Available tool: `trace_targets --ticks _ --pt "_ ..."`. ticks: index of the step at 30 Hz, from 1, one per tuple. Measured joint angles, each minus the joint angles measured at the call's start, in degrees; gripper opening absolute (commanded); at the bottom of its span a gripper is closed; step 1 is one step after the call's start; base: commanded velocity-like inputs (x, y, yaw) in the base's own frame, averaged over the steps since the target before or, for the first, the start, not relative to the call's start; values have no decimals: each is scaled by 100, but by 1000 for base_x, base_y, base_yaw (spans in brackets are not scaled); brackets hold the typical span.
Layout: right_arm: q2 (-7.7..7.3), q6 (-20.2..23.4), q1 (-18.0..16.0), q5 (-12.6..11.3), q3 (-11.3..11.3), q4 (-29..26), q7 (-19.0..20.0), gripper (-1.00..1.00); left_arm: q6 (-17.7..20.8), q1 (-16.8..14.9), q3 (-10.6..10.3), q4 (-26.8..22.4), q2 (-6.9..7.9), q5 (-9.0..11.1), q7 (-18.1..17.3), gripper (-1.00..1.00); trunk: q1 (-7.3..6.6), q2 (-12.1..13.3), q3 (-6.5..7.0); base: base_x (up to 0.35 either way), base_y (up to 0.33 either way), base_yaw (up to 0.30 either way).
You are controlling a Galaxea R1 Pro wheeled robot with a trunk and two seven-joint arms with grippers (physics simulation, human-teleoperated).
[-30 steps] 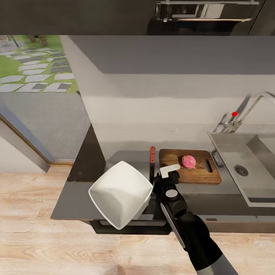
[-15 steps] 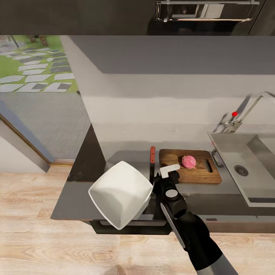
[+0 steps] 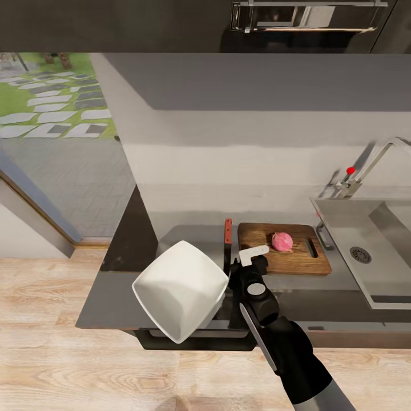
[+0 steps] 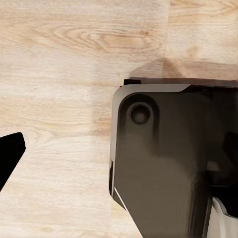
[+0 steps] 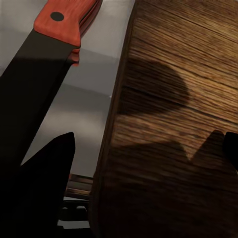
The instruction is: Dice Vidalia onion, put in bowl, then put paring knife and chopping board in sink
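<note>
The pink Vidalia onion point(image 3: 282, 242) lies on the dark brown chopping board point(image 3: 297, 260) on the grey countertop point(image 3: 114, 297). The paring knife point(image 3: 228, 230) lies along the board's left edge, its reddish handle point(image 5: 64, 20) pointing toward the wall and its dark blade point(image 5: 29, 94) running under my hand. My right gripper point(image 3: 249, 258) hangs open over that edge of the board point(image 5: 183, 114), its fingertips point(image 5: 54, 163) spread wide with nothing between them. The white bowl point(image 3: 180, 288) stands left of the gripper. One left gripper finger point(image 4: 10, 153) shows over the wood floor, far out to the side.
The steel sink point(image 3: 342, 228) with its drain point(image 3: 360, 254) and chrome tap point(image 3: 371, 162) lies right of the board. Dark wall cabinets hang above. The robot's dark base point(image 4: 163, 163) stands on the wooden floor point(image 3: 57, 354) in front of the counter.
</note>
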Motion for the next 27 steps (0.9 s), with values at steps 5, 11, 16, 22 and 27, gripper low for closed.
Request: trace_targets --ticks 5,11,16,22,27 --pt "0 2 0 1 0 -1 2 100 0 0 -1 0 0 0 0 100 0 0 0 0 0 0" --pt "-1 -25 -1 -4 1 38 -4 100 0 0 -2 0 0 0 0 100 0 0 20 0 0 0" --pt "-1 -32 -1 -8 2 65 -4 100 -1 0 1 0 0 0 0 100 1 0 38 0 0 0" --pt "-1 -36 -1 -7 2 72 -5 100 0 0 1 1 0 0 0 100 1 0 41 0 0 0" --pt "0 -31 0 -9 2 70 -2 100 -1 0 -1 0 0 0 0 100 1 0 41 0 0 0"
